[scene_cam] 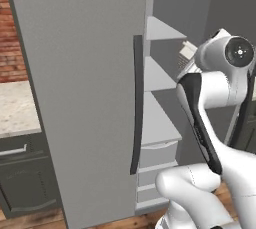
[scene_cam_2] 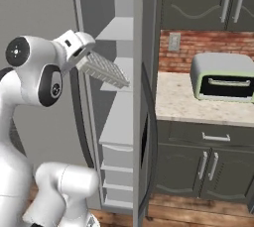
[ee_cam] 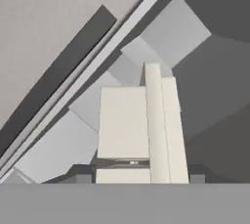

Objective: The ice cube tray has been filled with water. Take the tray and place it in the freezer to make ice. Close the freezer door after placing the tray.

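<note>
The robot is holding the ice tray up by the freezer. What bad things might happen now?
1. The ice cube tray hangs tilted from the gripper, so its water might spill.
2. It is gripped at one end only, so it may slip or swing.
3. The tray is still outside the freezer, close to the shelf edges; its far end could bump one on the way in. The freezer door is open beside it and could be hit too.

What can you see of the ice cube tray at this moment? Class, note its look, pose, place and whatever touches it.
The ice cube tray is a flat, pale grey-white rectangle with a grid of small square cells, plastic by its look. It is held at one end by the gripper and slopes down away from the hand, in the air before the open freezer's white shelves, resting on none. In the hand view its pale underside points toward those shelves.
</note>
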Tool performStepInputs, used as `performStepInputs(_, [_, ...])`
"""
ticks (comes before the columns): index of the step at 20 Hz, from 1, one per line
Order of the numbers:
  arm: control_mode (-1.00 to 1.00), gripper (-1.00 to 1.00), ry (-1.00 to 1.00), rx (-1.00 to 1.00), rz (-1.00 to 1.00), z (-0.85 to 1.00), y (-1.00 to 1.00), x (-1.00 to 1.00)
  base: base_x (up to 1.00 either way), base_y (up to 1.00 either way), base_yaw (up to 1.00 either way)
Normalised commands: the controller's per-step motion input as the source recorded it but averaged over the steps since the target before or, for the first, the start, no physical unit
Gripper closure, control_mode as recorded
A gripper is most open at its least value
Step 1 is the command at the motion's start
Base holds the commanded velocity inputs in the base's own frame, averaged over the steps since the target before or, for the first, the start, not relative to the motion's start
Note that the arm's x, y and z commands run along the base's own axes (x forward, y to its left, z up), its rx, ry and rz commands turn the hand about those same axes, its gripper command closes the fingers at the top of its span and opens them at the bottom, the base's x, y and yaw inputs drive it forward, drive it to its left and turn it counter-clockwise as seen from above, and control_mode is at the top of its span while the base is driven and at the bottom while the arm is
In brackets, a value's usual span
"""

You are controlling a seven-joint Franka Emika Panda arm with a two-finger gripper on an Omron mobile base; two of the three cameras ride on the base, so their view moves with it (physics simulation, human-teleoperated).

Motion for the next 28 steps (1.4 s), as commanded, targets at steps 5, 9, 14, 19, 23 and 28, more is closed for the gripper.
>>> performStepInputs(5, [-1.0, 1.0, 0.0, -0.13, 0.38, 0.19, 0.01, -0.06, 0.0, 0.0, 0.0])
performStepInputs(9, [-1.0, 1.0, 0.0, -0.14, 0.4, 0.19, 0.21, 0.0, 0.0, 0.0, 0.0])
performStepInputs(14, [-1.0, 1.0, -0.04, -0.35, 0.31, 0.16, 0.32, -0.08, 0.0, 0.0, 0.0])
performStepInputs(19, [-1.0, 1.0, -0.19, -0.55, 0.16, 0.01, 0.25, -0.14, 0.0, 0.0, 0.0])
performStepInputs(23, [-1.0, 1.0, -0.27, -0.47, 0.13, 0.03, 0.0, -0.3, 0.0, 0.0, 0.0])
performStepInputs(28, [-1.0, 1.0, -0.18, -0.18, 0.06, 0.01, -0.19, -0.15, 0.0, 0.0, 0.0])
